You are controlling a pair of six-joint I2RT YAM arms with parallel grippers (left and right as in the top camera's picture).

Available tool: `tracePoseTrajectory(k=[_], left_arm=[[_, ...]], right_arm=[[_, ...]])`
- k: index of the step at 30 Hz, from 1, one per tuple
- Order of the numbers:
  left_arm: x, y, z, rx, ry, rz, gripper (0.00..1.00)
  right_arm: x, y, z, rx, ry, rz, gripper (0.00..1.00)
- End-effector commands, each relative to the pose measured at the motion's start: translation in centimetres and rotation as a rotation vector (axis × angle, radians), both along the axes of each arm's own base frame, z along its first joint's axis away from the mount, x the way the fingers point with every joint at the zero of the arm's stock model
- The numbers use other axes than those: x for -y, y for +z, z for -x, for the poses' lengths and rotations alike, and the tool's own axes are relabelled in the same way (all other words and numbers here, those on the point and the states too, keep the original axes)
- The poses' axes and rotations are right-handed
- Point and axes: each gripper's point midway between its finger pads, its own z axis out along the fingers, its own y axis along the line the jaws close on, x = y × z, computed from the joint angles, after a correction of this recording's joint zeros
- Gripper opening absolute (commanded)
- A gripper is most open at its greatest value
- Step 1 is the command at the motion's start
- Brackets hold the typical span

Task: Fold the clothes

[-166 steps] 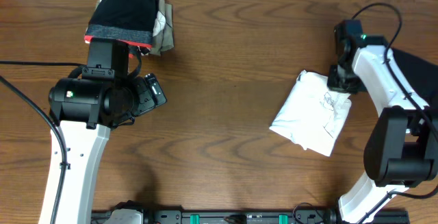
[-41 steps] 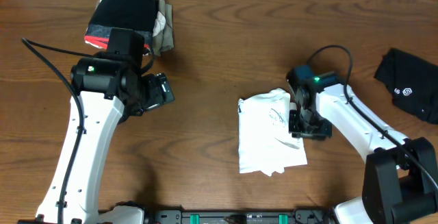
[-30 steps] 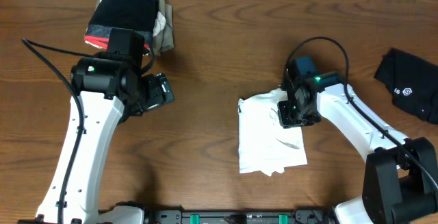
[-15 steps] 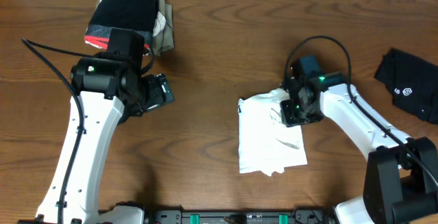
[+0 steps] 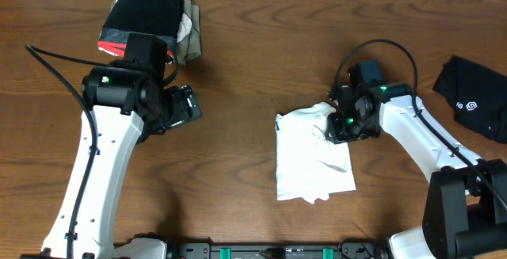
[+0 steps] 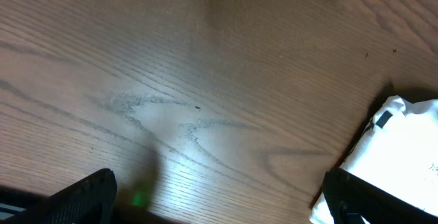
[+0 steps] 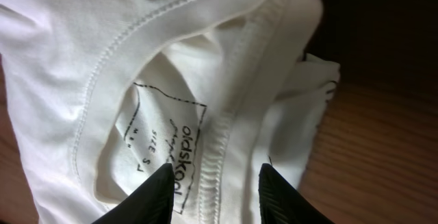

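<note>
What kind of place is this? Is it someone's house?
Probably a robot lab or test bench, not a home. White robot arms, left and right, with cables, sit at a wooden table, with clothes laid out: a white T-shirt and a black garment.

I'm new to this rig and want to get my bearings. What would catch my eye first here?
The rumpled white T-shirt stands out against the dark wooden table, right of centre, with the right hand poised open over its collar at the shirt's upper right corner. Next come the heap of dark clothes at the far left corner and the black garment with a small white logo at the right edge.
</note>
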Motion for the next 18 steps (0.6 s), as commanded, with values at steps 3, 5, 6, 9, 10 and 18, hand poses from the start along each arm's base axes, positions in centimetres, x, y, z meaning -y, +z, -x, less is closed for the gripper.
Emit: tracePoseTrajectory(k=[3,5,6,9,10,18], left_arm=[[-0.2,-0.2,0.1,-0.010,-0.020,-0.016,0.98],[-0.2,-0.2,0.1,-0.009,-0.019,-0.016,0.98],[-0.2,-0.2,0.1,-0.009,-0.019,-0.016,0.98],[-0.2,-0.2,0.1,-0.009,-0.019,-0.016,0.98],[-0.2,-0.2,0.1,-0.009,-0.019,-0.016,0.98],[-0.2,-0.2,0.1,-0.009,-0.020,-0.017,0.98]], right_arm=[[0.0,-1.3,1.0,-0.026,0.017,-0.021,0.39],[0.0,-1.8,1.2,-0.026,0.017,-0.027,0.39],[-0.2,-1.9,1.4,-0.027,0.018,-0.037,0.39],[-0.3,-2.3,1.6,-0.029,0.020,-0.051,0.38],[-0.3,-2.3,1.6,-0.029,0.020,-0.051,0.37],[-0.1,-2.1,1.0,-0.009,0.006,-0.051,0.24]])
